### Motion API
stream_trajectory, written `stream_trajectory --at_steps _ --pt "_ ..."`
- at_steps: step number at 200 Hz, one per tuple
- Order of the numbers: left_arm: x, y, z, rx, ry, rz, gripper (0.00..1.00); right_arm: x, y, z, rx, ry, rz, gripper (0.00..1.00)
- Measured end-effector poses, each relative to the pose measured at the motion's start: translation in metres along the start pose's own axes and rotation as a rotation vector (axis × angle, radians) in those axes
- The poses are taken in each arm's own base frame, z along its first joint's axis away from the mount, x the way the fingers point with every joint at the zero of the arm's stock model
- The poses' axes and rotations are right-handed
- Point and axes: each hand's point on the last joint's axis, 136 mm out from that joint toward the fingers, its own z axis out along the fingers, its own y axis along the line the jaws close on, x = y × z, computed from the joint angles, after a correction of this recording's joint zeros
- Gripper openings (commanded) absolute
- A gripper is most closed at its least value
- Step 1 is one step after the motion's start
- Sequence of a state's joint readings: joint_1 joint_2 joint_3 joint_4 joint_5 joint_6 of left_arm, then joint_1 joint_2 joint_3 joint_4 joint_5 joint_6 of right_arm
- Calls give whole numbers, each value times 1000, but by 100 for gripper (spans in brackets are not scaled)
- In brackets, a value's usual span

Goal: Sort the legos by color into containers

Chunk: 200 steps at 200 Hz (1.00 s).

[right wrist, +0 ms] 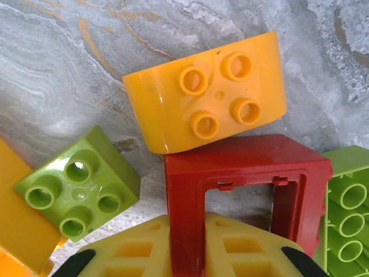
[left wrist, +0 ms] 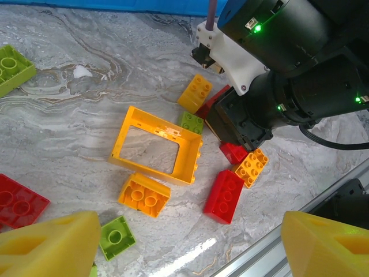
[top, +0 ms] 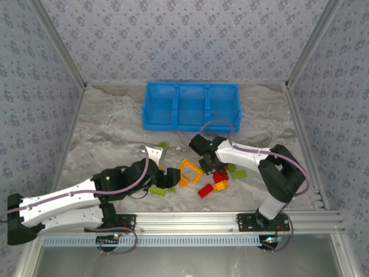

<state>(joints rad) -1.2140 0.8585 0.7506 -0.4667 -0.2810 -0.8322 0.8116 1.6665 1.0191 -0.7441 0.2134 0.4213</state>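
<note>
The legos lie in a loose heap (top: 199, 179) mid-table, in front of the blue three-compartment tray (top: 190, 85). My right gripper (right wrist: 187, 248) is shut on one upright side of a red open frame (right wrist: 248, 158), one yellow finger (right wrist: 127, 254) on either face of it. An orange rounded brick (right wrist: 207, 98) touches the frame's top, and a lime 2x2 brick (right wrist: 78, 187) sits to its left. My left gripper (left wrist: 184, 248) hangs open above the table with nothing between its fingers. Beyond it lie a yellow frame (left wrist: 150, 171), a red brick (left wrist: 223, 196), an upturned orange brick (left wrist: 144, 196) and a small lime brick (left wrist: 115, 236).
The right arm's black wrist (left wrist: 277, 75) reaches into the heap just past the left gripper's bricks. A metal rail (top: 202, 219) runs along the table's near edge. Another lime brick (right wrist: 349, 213) lies against the red frame's right side. Patterned walls enclose the table.
</note>
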Motion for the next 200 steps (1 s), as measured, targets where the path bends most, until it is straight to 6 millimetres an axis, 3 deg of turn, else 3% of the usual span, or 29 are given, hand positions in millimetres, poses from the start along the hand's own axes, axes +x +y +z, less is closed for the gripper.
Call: stream_trajectory --at_steps 32,58,83,112,134,154,200 --pt "-1 -1 3 -7 -4 5 82 -8 -6 -12 23 -33 6 16" --pt "-14 -11 8 -27 -17 32 84 -37 -16 -52 6 -144 54 16" --pt "-52 -32 7 -24 -74 32 84 -91 -45 -99 -32 -303 178 15" --pt "-106 -32 10 -40 -141 -28 84 -146 -97 -121 -29 -410 322 14" --pt "-137 -34 21 -47 -155 -34 84 -184 -129 -110 -1 -425 385 13" --pt "-156 -43 31 -37 -156 -17 84 -213 -149 -85 29 -403 405 13" --pt "-172 -35 48 -50 -143 -17 84 -249 -173 -26 66 -337 417 13"
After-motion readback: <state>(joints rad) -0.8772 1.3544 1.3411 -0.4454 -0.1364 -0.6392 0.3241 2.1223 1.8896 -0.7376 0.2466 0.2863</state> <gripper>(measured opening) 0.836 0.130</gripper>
